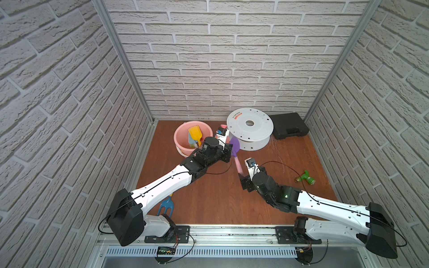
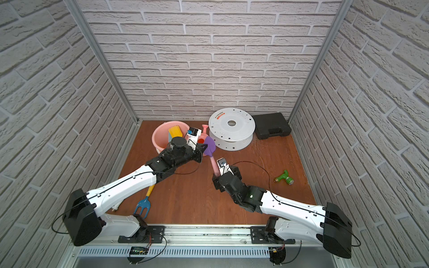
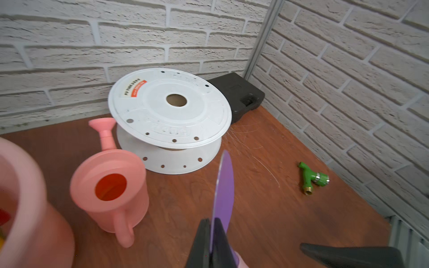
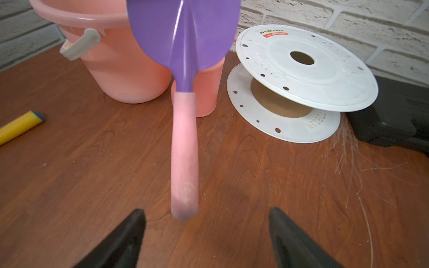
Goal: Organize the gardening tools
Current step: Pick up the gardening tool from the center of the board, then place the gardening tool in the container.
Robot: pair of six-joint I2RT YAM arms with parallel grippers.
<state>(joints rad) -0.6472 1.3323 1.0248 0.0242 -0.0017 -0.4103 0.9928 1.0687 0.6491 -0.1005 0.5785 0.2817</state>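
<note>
Pinching the blade of the purple trowel edge-on, the left gripper has its jaws closed tight on the thin purple sheet, beside the pink bucket. The trowel is raised off the wooden table, with its blade toward the bucket and its pink handle slanting toward the right gripper. That gripper stands wide open and holds nothing. The handle's blurred end lies just ahead of the gap between its fingers and touches neither. Inside the bucket stand a yellow trowel and a pale teal tool. The blue fork lies flat near the table's front edge, its yellow handle passing under the left arm. A pink watering can sits just beside the bucket, next to a white spool. A black case lies right beside the spool, and a green nozzle lies well apart from them.
</note>
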